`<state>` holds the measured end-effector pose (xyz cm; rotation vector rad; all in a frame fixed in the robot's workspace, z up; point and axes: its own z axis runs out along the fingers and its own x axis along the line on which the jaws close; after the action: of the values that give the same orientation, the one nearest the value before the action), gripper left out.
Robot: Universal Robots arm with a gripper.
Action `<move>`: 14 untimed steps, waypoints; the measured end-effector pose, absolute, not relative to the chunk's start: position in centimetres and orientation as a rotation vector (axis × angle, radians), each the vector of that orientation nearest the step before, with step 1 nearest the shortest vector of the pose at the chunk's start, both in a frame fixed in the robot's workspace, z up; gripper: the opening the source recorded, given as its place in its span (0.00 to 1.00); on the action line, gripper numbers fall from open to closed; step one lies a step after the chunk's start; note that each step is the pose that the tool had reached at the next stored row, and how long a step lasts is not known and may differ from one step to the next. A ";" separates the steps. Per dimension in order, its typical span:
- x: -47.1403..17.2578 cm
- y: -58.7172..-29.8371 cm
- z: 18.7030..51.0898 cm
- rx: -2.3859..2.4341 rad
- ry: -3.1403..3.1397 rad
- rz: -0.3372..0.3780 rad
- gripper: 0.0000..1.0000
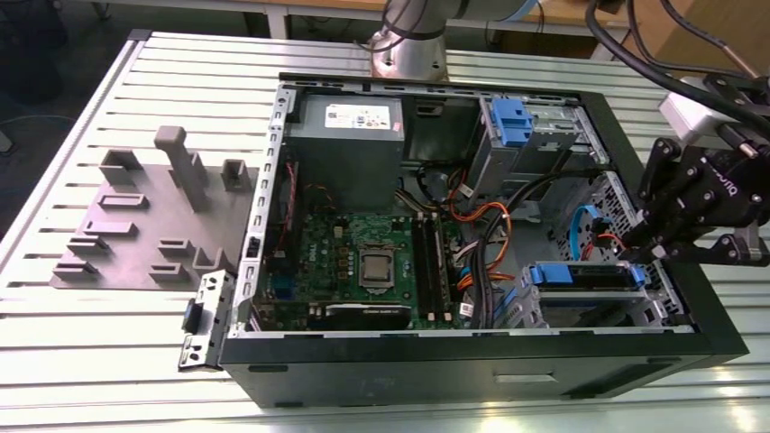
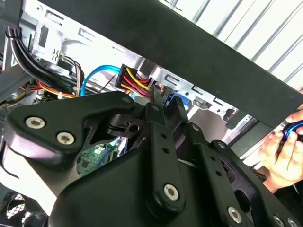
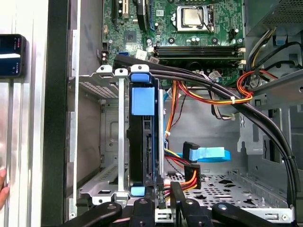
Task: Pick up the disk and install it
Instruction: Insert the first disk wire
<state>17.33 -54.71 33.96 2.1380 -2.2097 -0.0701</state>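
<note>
- Exterior view: an open computer case (image 1: 481, 361) lies on its side on a slatted metal table (image 1: 72, 180). The gripper (image 1: 646, 254) hangs over the case's edge on the exterior view's right, just above a drive cage. The disk (image 1: 586, 275), seen by its blue carrier frame, sits in that cage at the case's near corner. A grey power-supply box (image 1: 349, 135) fills the far corner, with the motherboard (image 1: 361, 262) in front of it. A grey fixture plate (image 1: 144, 225) rests on the table on the exterior view's left.
- Second wrist view: the black gripper linkage is close to the camera, with red and yellow cables (image 2: 135, 80) behind it. A person's hand (image 2: 284, 153) shows beyond the case's wall.
- First wrist view: the disk stands on edge in the metal cage (image 3: 106, 142), its blue tab (image 3: 142, 100) facing the camera. The gripper (image 3: 161, 201) has its fingers (image 3: 143, 208) close together at the disk's lower edge; whether they pinch it I cannot tell.
</note>
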 end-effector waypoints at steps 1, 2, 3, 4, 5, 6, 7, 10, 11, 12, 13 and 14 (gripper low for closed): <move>17.3 -54.7 33.9 2.137 -2.211 -0.071 0.27; 17.3 -54.7 33.9 2.136 -2.212 -0.072 0.27; 17.4 -54.7 33.8 2.135 -2.213 -0.074 0.27; 17.4 -54.7 33.8 2.134 -2.215 -0.077 0.27; 17.4 -54.7 33.8 2.131 -2.217 -0.080 0.27; 17.4 -54.7 33.8 2.129 -2.219 -0.082 0.27; 17.4 -54.7 33.8 2.128 -2.220 -0.083 0.27; 17.4 -54.7 33.8 2.128 -2.220 -0.083 0.27; 17.4 -54.7 33.8 2.128 -2.220 -0.083 0.27; 17.4 -54.7 33.8 2.128 -2.220 -0.083 0.27; 17.4 -54.7 33.8 2.128 -2.220 -0.083 0.27; 17.4 -54.7 33.8 2.128 -2.220 -0.083 0.26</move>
<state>17.37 -54.71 33.76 2.1275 -2.2203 -0.0829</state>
